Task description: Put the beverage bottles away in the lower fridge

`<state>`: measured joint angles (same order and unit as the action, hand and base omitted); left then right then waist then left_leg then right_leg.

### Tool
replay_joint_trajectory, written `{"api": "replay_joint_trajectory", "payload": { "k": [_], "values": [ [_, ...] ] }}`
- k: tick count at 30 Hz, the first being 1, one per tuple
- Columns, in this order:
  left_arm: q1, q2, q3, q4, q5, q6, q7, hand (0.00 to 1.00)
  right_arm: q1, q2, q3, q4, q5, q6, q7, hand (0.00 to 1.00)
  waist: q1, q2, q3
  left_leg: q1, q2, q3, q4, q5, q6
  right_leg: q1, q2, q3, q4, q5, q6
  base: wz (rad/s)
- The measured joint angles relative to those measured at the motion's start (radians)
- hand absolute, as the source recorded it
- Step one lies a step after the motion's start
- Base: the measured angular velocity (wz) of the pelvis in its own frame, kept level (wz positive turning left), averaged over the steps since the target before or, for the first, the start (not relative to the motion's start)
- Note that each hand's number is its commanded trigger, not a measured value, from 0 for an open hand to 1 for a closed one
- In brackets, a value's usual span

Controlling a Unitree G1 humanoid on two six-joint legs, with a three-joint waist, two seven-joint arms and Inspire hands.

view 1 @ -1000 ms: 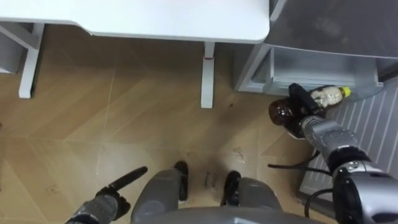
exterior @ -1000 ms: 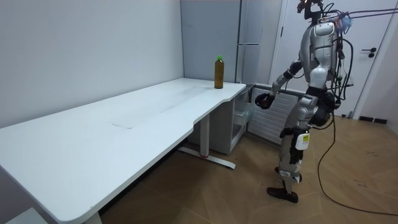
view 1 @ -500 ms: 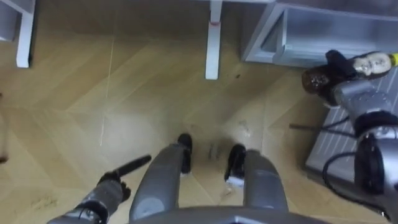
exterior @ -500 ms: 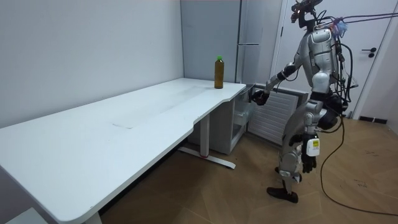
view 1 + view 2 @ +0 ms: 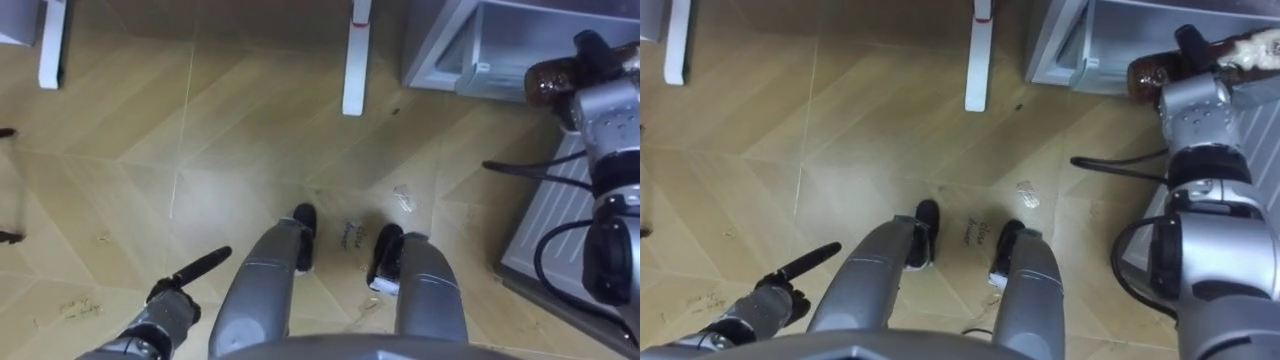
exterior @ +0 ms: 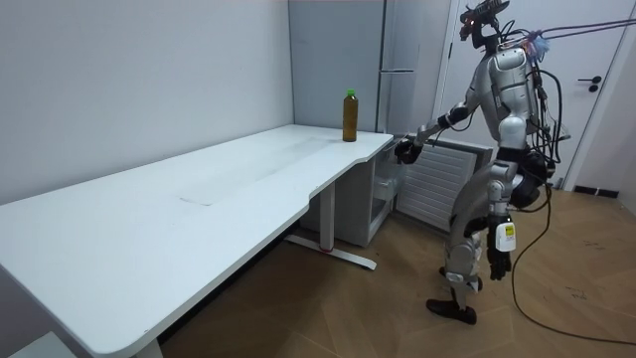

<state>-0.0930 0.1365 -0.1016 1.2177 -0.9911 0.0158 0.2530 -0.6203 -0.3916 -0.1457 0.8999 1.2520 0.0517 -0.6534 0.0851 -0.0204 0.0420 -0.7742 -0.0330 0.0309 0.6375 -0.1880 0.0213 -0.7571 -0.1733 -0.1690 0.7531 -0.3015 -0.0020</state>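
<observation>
The robot stands on the wooden floor in front of the counter's long side, near its fridge end. Its right hand [image 5: 598, 88] is curled round a brown drink bottle [image 5: 548, 80], held lying sideways just in front of the open lower fridge [image 5: 495, 50] and seemingly not yet inside. The left hand [image 5: 172, 298] hangs low beside the left leg, fingers straight and holding nothing, while 1 more bottle [image 6: 350, 116] stands upright on the counter's corner near the fridge.

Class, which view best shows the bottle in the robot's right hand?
The right eye view: the bottle shows its brown body and pale label in the right hand. The left eye view cuts it off at the edge; the room view makes it a dark speck.
</observation>
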Motion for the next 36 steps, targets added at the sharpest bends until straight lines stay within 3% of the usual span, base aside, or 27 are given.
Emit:
{"api": "replay_joint_trajectory", "payload": {
  "k": [9,23,25,26,30,36],
  "values": [
    [0.001,0.001,-0.044,0.000,-0.095,0.000,-0.001,0.00,-0.001,0.000,0.012,-0.023,-0.001,0.000,-0.025,1.00,-0.008,-0.002,0.0011,-0.004,-0.014,0.000,0.007,-0.003,-0.003,-0.014,-0.013,0.004,0.034,-0.019,-0.003,0.03],
    [0.002,0.022,-0.109,0.000,-0.097,0.002,0.008,0.00,-0.022,0.000,0.046,0.043,0.159,-0.007,0.011,1.00,0.015,-0.004,0.0055,-0.005,-0.015,-0.002,0.003,-0.003,-0.003,-0.013,-0.013,0.000,0.027,-0.019,-0.003,0.00],
    [0.002,0.022,-0.109,0.000,-0.098,0.007,0.010,0.00,-0.034,0.000,0.045,0.066,0.188,-0.007,0.034,0.19,0.022,-0.004,0.0057,-0.004,-0.014,-0.002,0.002,-0.003,-0.003,-0.012,-0.013,-0.002,0.026,-0.019,-0.003,0.00],
    [0.002,0.022,-0.110,0.000,-0.098,0.007,0.011,0.00,-0.037,0.000,0.045,0.072,0.195,-0.007,0.039,0.00,0.024,-0.003,0.0059,-0.004,-0.014,-0.002,0.002,-0.003,-0.003,-0.012,-0.013,-0.002,0.026,-0.019,-0.003,0.00],
    [0.003,0.022,-0.119,0.000,-0.101,0.008,0.022,0.00,-0.059,0.000,0.045,0.092,0.231,-0.007,0.068,0.00,0.030,0.000,0.0138,-0.004,-0.015,-0.003,-0.005,-0.003,-0.003,-0.011,-0.015,-0.008,0.026,-0.019,-0.002,0.00],
    [0.005,0.023,-0.149,0.000,-0.113,0.022,0.023,0.00,-0.076,0.000,0.045,0.107,0.251,-0.006,0.090,0.00,0.034,0.001,0.0136,0.001,-0.013,-0.006,-0.015,-0.003,-0.003,0.001,-0.015,-0.014,0.011,-0.019,-0.002,0.01]
  ]
}}
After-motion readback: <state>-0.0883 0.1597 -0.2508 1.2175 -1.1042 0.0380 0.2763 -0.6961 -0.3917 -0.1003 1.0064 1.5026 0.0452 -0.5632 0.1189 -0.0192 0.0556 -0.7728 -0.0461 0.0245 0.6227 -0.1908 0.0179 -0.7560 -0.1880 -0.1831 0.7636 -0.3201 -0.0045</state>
